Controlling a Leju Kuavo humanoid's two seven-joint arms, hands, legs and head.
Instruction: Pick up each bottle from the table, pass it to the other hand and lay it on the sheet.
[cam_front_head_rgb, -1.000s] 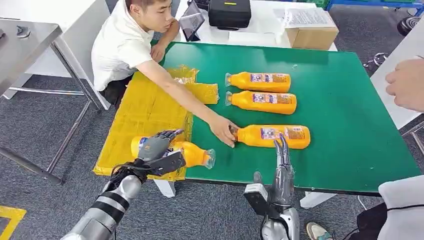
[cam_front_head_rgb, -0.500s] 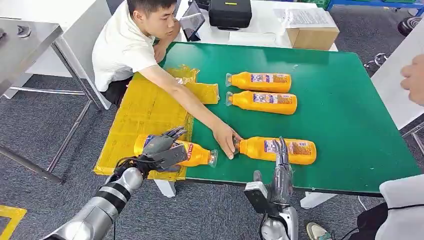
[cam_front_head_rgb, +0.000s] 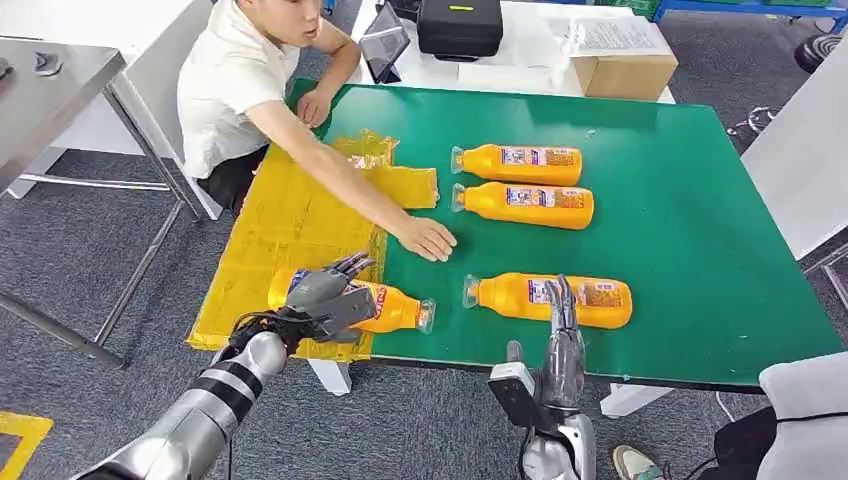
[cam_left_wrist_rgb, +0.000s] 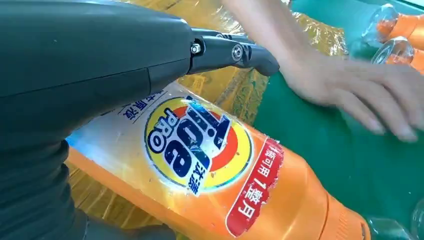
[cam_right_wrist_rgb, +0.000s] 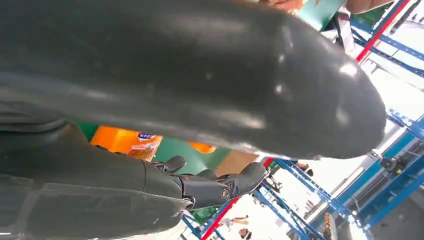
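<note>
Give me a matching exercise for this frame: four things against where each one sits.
Things:
1. Orange plastic bottle under the left hand
2. Orange plastic bottle by the right hand
3. Person's hand
4. Brown cardboard box

Places:
A. flat on the green mat, touching no bottle
B. white table beyond the green mat
C. body on the yellow sheet, neck over the green
D. wholly on the green mat, nearest the front edge

Pairs: 1-C, 2-D, 3-A, 4-B

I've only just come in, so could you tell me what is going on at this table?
The robot's left hand is open over an orange bottle lying partly on the yellow sheet at the green table's edge. Its right hand is raised, open, in front of another bottle. Two more bottles lie farther back. A seated person's hand rests on the table.
</note>
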